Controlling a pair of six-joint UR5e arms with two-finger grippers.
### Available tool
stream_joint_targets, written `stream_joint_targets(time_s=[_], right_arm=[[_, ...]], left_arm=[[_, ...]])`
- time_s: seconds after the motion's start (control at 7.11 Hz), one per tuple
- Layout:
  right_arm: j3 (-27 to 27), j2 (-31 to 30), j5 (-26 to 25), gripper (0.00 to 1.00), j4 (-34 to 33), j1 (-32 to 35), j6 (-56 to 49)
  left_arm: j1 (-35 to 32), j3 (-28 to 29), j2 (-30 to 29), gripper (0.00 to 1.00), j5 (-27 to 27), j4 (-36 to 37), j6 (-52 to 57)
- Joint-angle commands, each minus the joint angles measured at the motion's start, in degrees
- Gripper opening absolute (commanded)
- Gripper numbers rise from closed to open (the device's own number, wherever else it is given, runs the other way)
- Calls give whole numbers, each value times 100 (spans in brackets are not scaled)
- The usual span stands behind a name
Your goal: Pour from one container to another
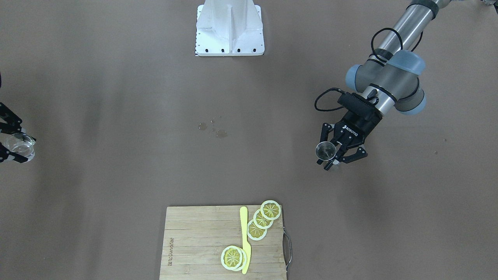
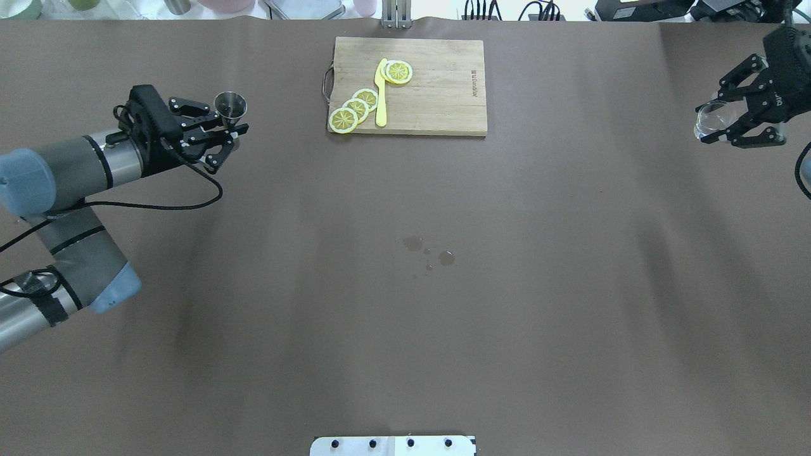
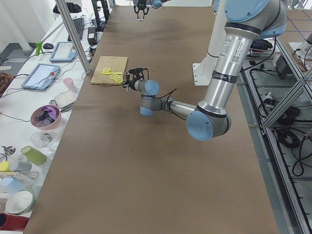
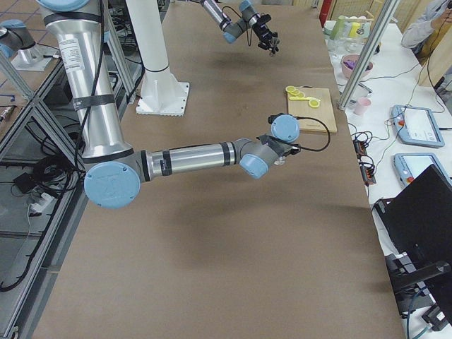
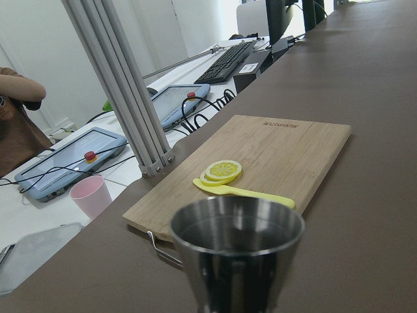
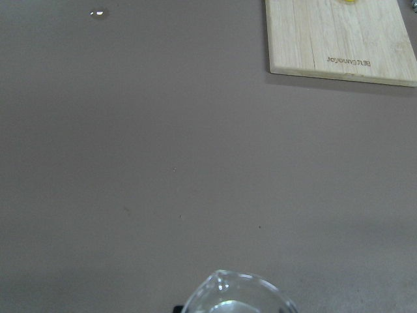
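Note:
A small steel jigger (image 2: pixel 229 107) stands upright in my left gripper (image 2: pixel 223 120), which is shut on it at the table's left side, just left of the cutting board. The front-facing view shows the same jigger (image 1: pixel 325 151) in that gripper (image 1: pixel 335 154). It fills the bottom of the left wrist view as a steel cup (image 5: pixel 238 248). A clear glass (image 2: pixel 709 119) sits at the far right edge of the table in my right gripper (image 2: pixel 728 120), which is shut on it. Only the glass's rim (image 6: pixel 238 293) shows in the right wrist view.
A bamboo cutting board (image 2: pixel 437 88) at the table's far edge carries lemon slices (image 2: pixel 355 109) and a yellow knife (image 2: pixel 381 95). A few spilled drops (image 2: pixel 431 250) lie mid-table. The white robot base (image 1: pixel 229 27) stands at the near edge.

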Motion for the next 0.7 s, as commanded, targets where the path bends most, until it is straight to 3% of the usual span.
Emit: stream_joint_targets(time_s=[0.0, 0.28, 0.42, 0.56], right_arm=[[-703, -22, 296, 0, 681, 132, -8], [-1049, -13, 393, 0, 1028, 141, 36], [-1058, -4, 419, 0, 1098, 141, 184], [-1067, 4, 541, 0, 1142, 141, 281]], left_arm=[[34, -24, 304, 0, 43, -484, 23], [43, -104, 287, 0, 70, -327, -20], [43, -243, 313, 0, 348, -265, -29], [226, -732, 566, 0, 1030, 214, -20]])
